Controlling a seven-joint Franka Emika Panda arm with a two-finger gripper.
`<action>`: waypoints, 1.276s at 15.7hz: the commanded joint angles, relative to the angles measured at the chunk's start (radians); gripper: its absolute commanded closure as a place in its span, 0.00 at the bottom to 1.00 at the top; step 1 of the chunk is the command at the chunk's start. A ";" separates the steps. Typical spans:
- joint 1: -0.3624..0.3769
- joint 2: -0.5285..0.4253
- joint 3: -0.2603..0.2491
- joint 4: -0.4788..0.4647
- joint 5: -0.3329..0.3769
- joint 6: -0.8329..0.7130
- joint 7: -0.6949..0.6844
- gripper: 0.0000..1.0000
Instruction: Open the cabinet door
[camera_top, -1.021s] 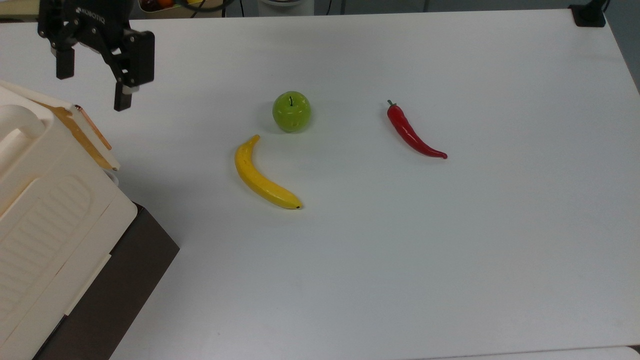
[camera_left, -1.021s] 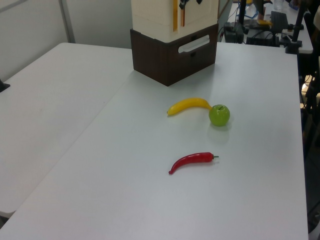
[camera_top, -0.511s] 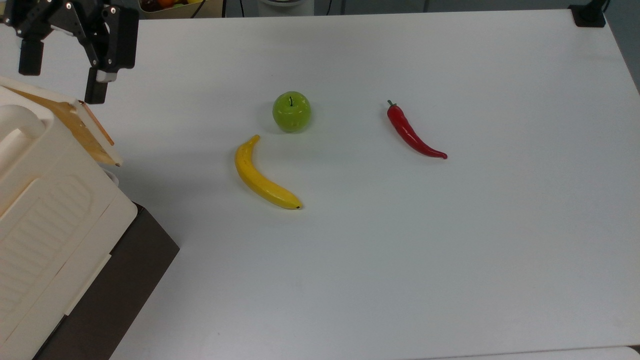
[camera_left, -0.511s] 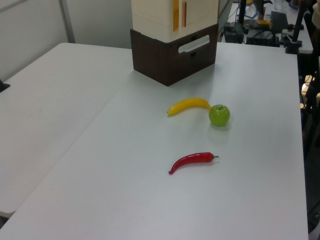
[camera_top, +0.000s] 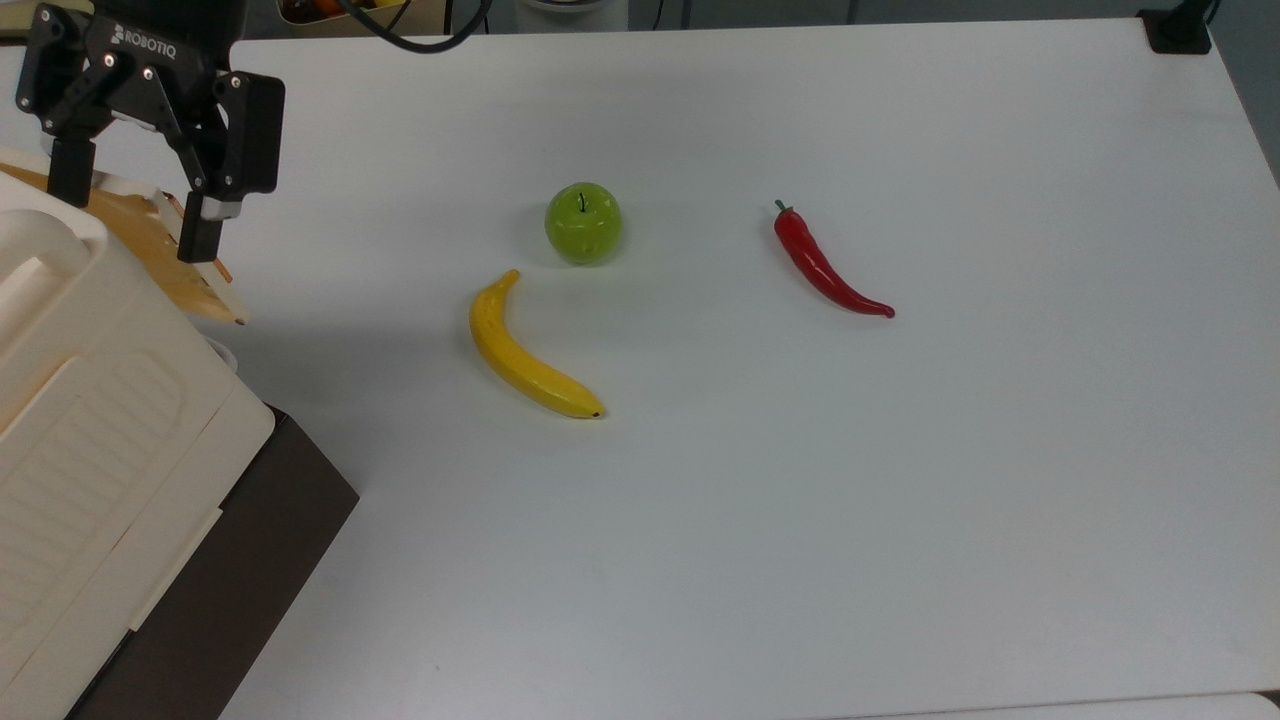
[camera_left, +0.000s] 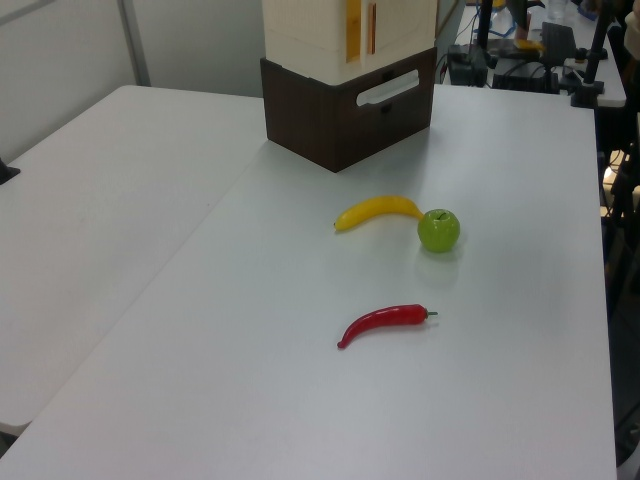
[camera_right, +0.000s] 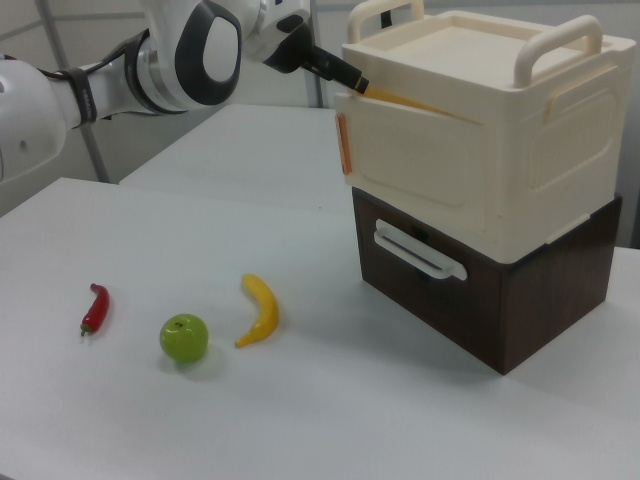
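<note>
The gripper has been raised over the door, jaws spread; probably it'll get swung open wider.

Mid-desk, the banana, apple and chili lie apart with gaps between; the cabinet blocks the top view's lower-left corner.
</note>
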 joint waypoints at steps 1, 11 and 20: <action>0.005 -0.018 -0.010 -0.018 0.004 0.006 0.007 0.00; 0.003 -0.120 -0.012 -0.032 0.024 -0.342 -0.118 0.00; -0.016 -0.191 -0.020 -0.021 0.144 -0.660 -0.472 0.00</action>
